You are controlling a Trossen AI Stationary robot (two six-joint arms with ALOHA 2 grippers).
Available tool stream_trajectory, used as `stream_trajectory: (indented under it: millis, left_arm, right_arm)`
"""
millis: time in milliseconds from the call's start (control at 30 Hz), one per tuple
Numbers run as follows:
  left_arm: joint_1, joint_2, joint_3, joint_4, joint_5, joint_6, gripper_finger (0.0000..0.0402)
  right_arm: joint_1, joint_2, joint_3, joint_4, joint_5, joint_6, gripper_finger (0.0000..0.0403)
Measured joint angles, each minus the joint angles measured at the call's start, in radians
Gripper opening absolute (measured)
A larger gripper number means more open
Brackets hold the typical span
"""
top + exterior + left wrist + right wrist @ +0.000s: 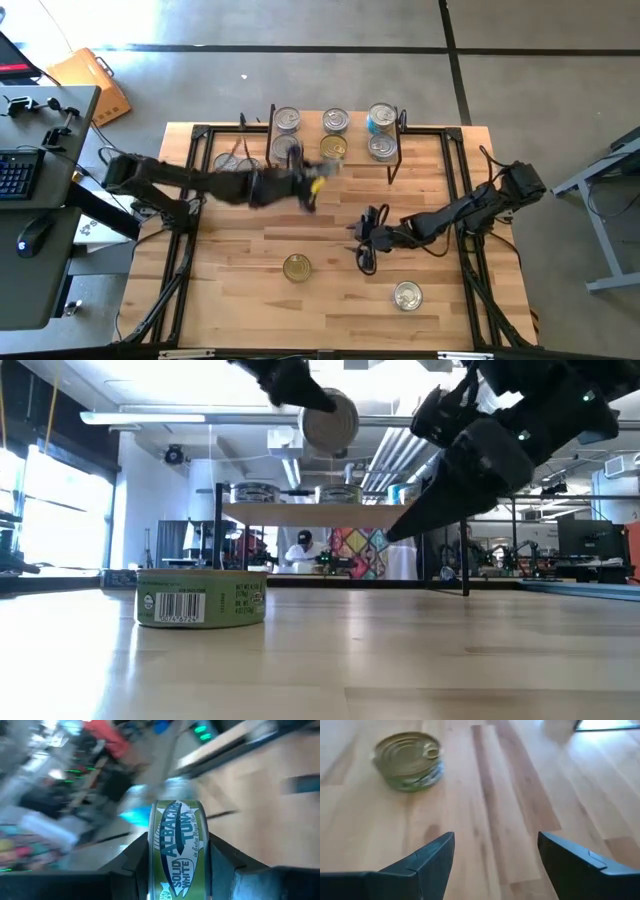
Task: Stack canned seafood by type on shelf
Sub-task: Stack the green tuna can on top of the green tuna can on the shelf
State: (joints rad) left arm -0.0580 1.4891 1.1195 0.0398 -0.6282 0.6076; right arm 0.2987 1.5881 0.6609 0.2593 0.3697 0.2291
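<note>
Left gripper (175, 870) raised in front of the small light-wood shelf on black metal legs (300, 143), fingers clamped on a round green-labelled tuna tin (176, 851). Right gripper (495, 855) low over the butcher-block desk (330, 300), fingers spread and empty, near a gold-lidded round tin (409, 761).

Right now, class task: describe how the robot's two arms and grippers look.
Both arms are dark, jointed and slim. Black cables loop beside the right gripper in the high view. Its fingers are matte black, wedge-shaped and angular. The left gripper has matching dark fingers. No markings are visible.
</note>
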Motion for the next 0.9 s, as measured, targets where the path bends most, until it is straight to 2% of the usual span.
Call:
stream_trajectory:
  millis: [67,200,333,433,633,900]
  left_arm:
    - [0.082,0.003,0.036,0.025,0.050,0.098,0.0123]
    - [0.270,0.058,0.107,0.046,0.246,0.250,0.0123]
    - [0.424,0.173,0.168,0.126,0.332,0.377,0.0123]
    - [0.498,0.261,0.235,0.147,0.396,0.424,0.0123]
    - [0.531,0.374,0.318,0.078,0.408,0.478,0.0123]
    - [0.529,0.370,0.329,0.003,0.407,0.471,0.0125]
  right_arm:
    - [-0.001,0.002,0.000,0.000,0.024,0.004,0.0278]
    - [-0.002,0.002,0.000,0.005,0.042,0.005,0.0279]
    - [-0.002,0.003,0.000,0.015,0.044,0.000,0.0279]
    - [-0.002,0.003,-0.001,0.017,0.044,0.004,0.0279]
    - [-0.002,0.003,-0.001,0.015,0.044,0.025,0.0279]
    - [-0.003,0.003,-0.001,0.015,0.049,0.029,0.0279]
